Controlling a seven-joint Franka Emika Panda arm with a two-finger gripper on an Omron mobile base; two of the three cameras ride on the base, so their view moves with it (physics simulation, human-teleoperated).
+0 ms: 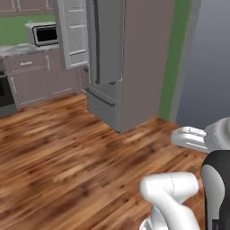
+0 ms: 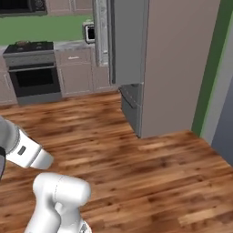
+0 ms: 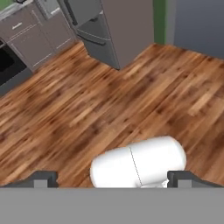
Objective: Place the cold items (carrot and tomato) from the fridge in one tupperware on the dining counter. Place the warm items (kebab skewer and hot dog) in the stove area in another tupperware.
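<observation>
A simulated kitchen with a wood-plank floor [image 1: 67, 157] spreading across the whole foreground, green walls behind, and a grey wall [image 1: 206, 63] running off to the right. The biggest thing standing on the floor is the tall grey fridge [image 1: 130, 58], seen from its side and corner; its upper door [image 1: 72, 31] hangs open toward the cabinets, showing white shelves on the inside, and the lower drawer front is closed. What lies inside the fridge cannot be made out from here, so the carrot and tomato are not to be seen, and neither are the kebab skewer, the hot dog or any tupperware. Left of the fridge runs a row of grey-brown base cabinets [image 2: 77, 73] under a pale counter. A black oven with a stove top [image 2: 34, 68] is set into that row, well apart from the fridge. A microwave [image 1: 42, 33] sits on the counter just beside the open door. The gripper [image 3: 111, 181] hangs above bare floor in the hand view, its two dark tips wide apart at the bottom corners, with nothing between them
</observation>
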